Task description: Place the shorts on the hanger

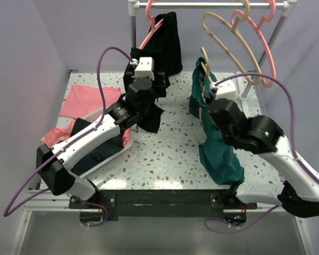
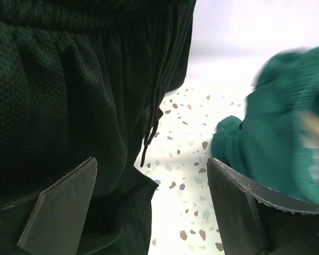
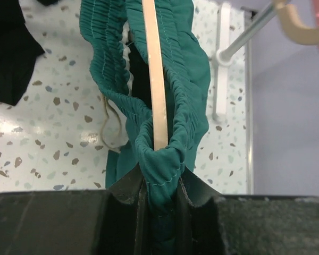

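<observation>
The dark teal shorts (image 1: 220,154) hang from my right gripper (image 1: 207,99) down to the table's front right. In the right wrist view the gripper (image 3: 160,183) is shut on the bunched elastic waistband of the shorts (image 3: 191,79). A tan hanger bar (image 3: 155,79) runs inside the waistband down to the jaws. The hanger's tan top (image 1: 204,68) sticks out above the shorts. A pale drawstring (image 3: 109,133) dangles. My left gripper (image 1: 160,81) is open and empty (image 2: 150,162), with the shorts (image 2: 276,122) to its right.
A long black garment (image 1: 167,42) hangs on a pink hanger from the rack rail (image 1: 202,5), close to my left fingers (image 2: 69,95). Another tan hanger (image 1: 204,24) and pink hangers (image 1: 266,53) hang on the rail. Pink cloths (image 1: 87,101) lie at the left. A rack post (image 3: 223,53) stands right.
</observation>
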